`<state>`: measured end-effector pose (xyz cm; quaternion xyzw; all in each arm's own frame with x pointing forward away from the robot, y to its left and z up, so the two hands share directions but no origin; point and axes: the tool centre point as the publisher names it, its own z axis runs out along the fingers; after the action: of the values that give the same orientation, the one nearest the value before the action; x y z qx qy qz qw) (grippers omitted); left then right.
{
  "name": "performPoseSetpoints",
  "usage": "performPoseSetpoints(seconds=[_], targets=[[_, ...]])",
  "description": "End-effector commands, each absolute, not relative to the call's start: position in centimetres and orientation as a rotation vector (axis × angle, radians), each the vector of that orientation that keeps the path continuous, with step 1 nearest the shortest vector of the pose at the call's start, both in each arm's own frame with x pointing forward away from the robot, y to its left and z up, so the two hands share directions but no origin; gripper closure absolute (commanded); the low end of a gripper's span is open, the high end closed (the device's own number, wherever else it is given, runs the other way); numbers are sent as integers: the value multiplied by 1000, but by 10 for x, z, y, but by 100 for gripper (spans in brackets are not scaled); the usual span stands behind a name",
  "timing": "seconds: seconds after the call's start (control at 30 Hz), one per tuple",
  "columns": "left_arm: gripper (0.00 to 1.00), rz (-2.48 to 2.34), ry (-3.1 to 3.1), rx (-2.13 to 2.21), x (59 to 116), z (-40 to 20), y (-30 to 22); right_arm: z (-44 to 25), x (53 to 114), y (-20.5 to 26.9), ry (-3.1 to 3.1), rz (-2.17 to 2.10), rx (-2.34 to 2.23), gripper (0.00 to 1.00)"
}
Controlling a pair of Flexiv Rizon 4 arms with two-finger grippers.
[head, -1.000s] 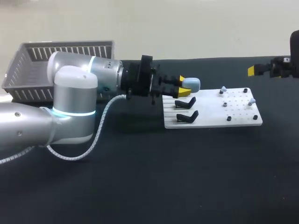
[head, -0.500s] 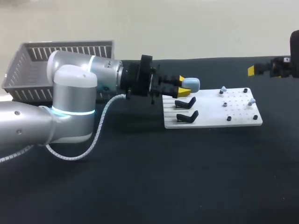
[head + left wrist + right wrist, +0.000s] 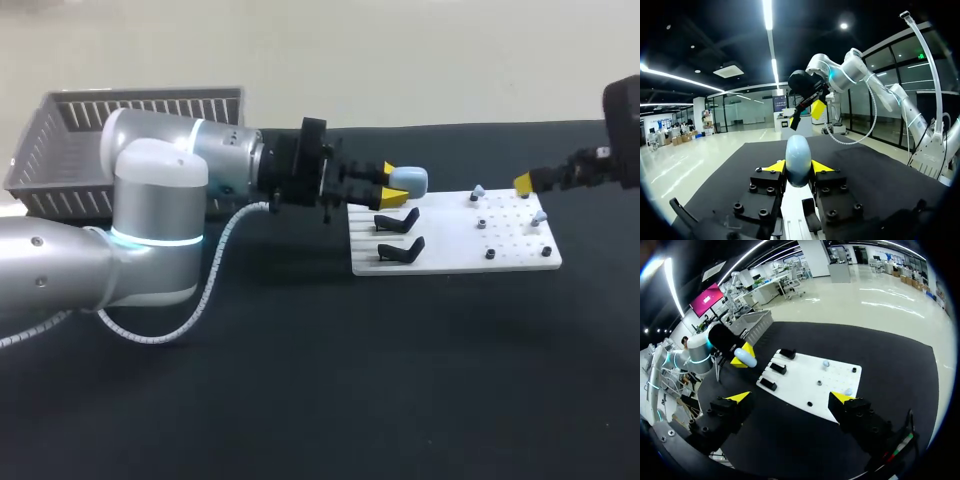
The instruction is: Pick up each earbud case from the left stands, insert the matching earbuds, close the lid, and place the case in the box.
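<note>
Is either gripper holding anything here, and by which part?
The left gripper pinches the pale blue earbud case by its two sides, its far end jutting past the tips. The right gripper is open, holding nothing.

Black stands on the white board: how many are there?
3, in a row on the flat white board at its end nearest the left end effector: first black stand, middle one, last one.

The right gripper [image 3: 791, 397] is spread wide, with the white board [image 3: 800, 377] ahead of it.
</note>
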<state>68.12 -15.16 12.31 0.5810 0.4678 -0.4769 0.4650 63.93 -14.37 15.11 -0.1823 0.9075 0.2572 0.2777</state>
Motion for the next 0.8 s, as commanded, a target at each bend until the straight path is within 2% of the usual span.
performPoseSetpoints(seconds=[0.03, 0.8], targets=[[100, -1169, 1146, 1424, 681, 122, -151, 158, 626, -122, 2466, 687, -500, 0], [100, -1169, 1146, 1424, 681, 122, -151, 156, 605, -49, 2514, 722, -543, 0]])
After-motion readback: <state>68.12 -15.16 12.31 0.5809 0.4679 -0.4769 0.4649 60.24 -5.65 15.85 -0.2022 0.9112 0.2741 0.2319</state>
